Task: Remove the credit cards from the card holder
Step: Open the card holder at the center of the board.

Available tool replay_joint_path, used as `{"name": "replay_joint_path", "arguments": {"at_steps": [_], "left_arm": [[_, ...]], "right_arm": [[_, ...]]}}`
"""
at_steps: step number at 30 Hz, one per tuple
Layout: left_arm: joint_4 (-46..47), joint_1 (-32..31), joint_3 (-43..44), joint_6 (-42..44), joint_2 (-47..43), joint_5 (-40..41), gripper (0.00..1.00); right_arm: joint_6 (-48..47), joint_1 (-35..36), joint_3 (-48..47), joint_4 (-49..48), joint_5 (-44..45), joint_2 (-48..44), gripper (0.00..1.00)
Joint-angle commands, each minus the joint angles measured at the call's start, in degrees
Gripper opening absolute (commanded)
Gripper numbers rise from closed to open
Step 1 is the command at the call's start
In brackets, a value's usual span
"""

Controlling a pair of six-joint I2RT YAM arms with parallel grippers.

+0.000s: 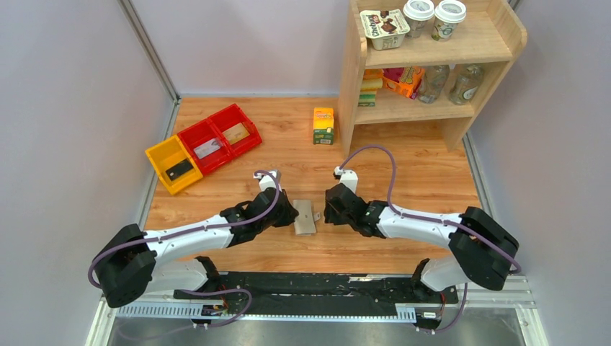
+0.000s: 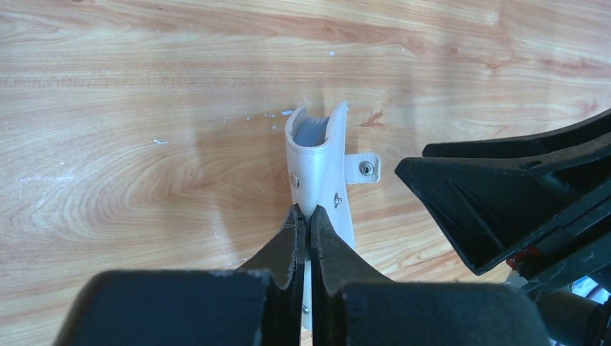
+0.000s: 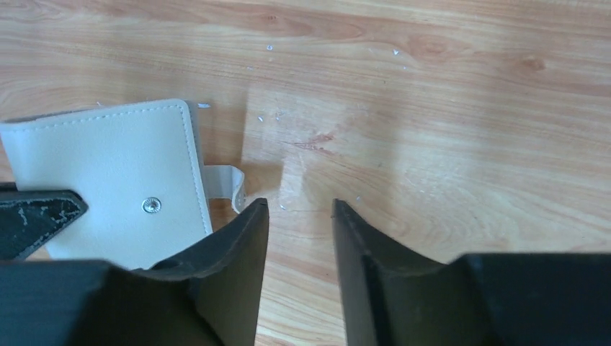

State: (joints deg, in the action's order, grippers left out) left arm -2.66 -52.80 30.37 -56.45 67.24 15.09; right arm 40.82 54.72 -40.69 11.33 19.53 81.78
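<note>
The card holder (image 1: 305, 216) is held, pale beige, above the wooden table between my two grippers. My left gripper (image 2: 308, 215) is shut on its near edge, and the two flaps (image 2: 317, 155) bow apart, showing a light blue inside. I cannot tell whether a card is in it. Its small tab with a snap (image 2: 362, 169) sticks out to the right. My right gripper (image 3: 299, 209) is open over bare wood, just right of the holder (image 3: 108, 173) and beside the tab (image 3: 227, 184). Three credit cards lie in the bins: dark (image 1: 179, 170), grey (image 1: 207, 148), tan (image 1: 235, 132).
A yellow bin (image 1: 160, 155) and two red bins (image 1: 193, 135) stand in a row at the back left. A small yellow-green carton (image 1: 323, 125) stands at the back middle. A wooden shelf (image 1: 432, 65) with cups and bottles fills the back right.
</note>
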Motion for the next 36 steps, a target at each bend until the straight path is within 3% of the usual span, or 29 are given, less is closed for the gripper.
{"name": "replay_joint_path", "arguments": {"at_steps": [1, 6, 10, 18, 26, 36], "left_arm": [[2.3, -0.29, 0.13, 1.86, -1.06, -0.68, 0.0], [2.3, -0.2, 0.3, 1.95, -1.15, -0.77, 0.0], [2.3, -0.29, 0.22, 1.95, -1.32, -0.77, 0.0], [2.22, -0.2, -0.22, 1.51, -1.94, -0.5, 0.0], [2.3, -0.2, -1.01, 0.9, -2.03, -0.5, 0.0], [6.43, -0.2, -3.03, -0.51, -2.64, -0.68, 0.0]], "right_arm": [[0.4, -1.19, 2.63, -7.1, -2.65, -3.37, 0.49], [-0.48, -1.37, 6.4, -15.36, -7.22, -6.8, 0.71], [-0.74, -1.37, 4.66, -15.29, -7.75, -4.71, 0.76], [0.84, -2.77, 2.28, -14.32, -9.07, 2.42, 0.58], [0.67, -5.41, 4.03, -19.94, -14.69, 4.35, 0.42], [0.23, -7.34, 5.62, -23.9, -21.37, 4.88, 0.31]]}}
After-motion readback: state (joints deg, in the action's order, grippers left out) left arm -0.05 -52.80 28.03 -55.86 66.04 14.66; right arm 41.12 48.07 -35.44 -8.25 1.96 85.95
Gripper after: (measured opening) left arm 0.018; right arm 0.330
